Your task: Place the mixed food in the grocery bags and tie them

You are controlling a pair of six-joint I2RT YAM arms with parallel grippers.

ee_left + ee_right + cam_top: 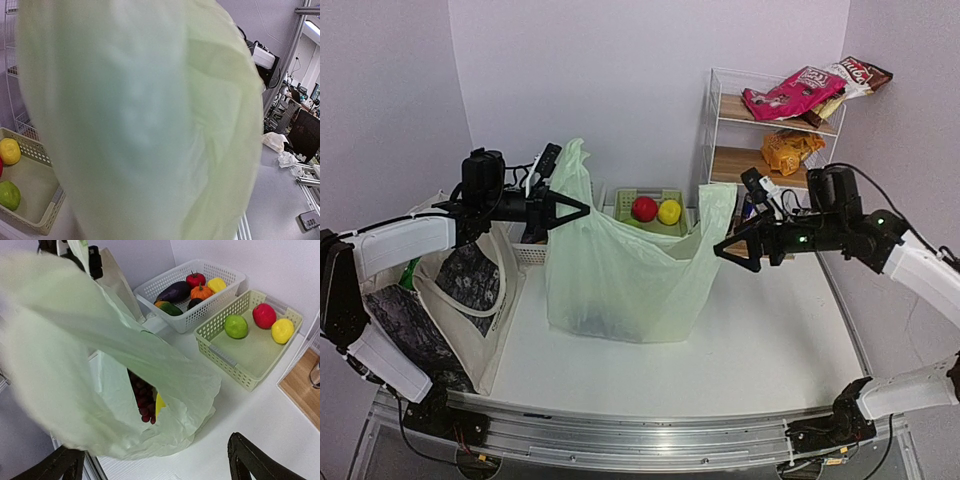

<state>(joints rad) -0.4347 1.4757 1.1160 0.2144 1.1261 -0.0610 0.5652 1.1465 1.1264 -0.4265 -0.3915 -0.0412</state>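
Top view: left pincer (pixel 576 210) is clamped on the left handle of the thin pale-green plastic bag (pixel 620 280); right pincer (pixel 727 250) is spread apart beside its right handle.
Left wrist: the frame is filled by bag film.
Right wrist: dark purple grape bunch (pixel 144 400) is seen inside the bag.
Handling: the bag is judged soft, slippery and light, best gripped at the handles.
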